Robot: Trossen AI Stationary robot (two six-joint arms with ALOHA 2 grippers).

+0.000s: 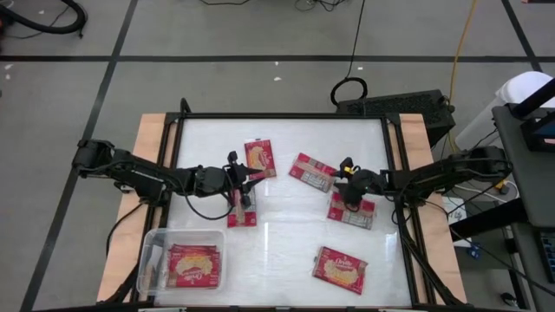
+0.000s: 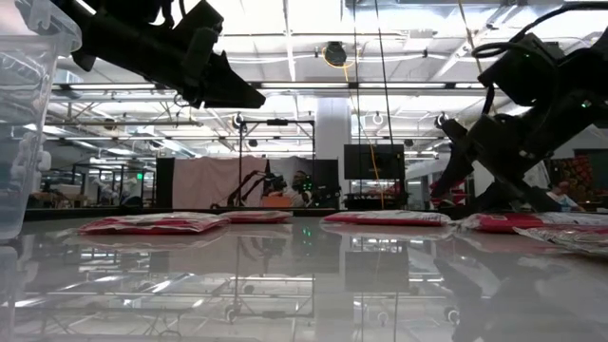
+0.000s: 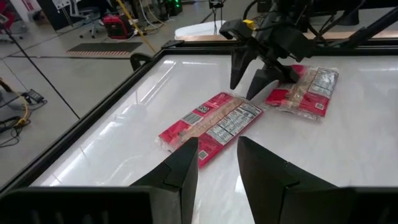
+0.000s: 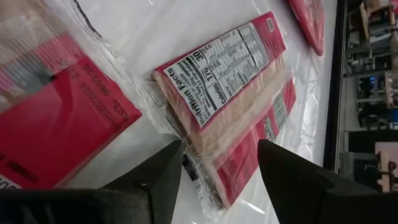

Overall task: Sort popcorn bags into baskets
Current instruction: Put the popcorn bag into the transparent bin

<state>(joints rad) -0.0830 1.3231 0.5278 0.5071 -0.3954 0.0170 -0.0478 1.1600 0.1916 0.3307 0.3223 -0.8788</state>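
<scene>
Flat glossy red popcorn bags [image 1: 340, 268]

The table top [image 1: 286, 243] is glossy white and smooth, mirroring the ceiling lights in the low view, with bare pale wood strips [image 1: 153, 147] along its nine and three o'clock edges. The popcorn bags [image 4: 230, 87] are wrapped in crinkled, shiny clear film over red printed paper. The basket [image 1: 149, 251] at seven o'clock is clear, colourless plastic. Both grippers' fingers [image 3: 267, 177] look matt black.
</scene>
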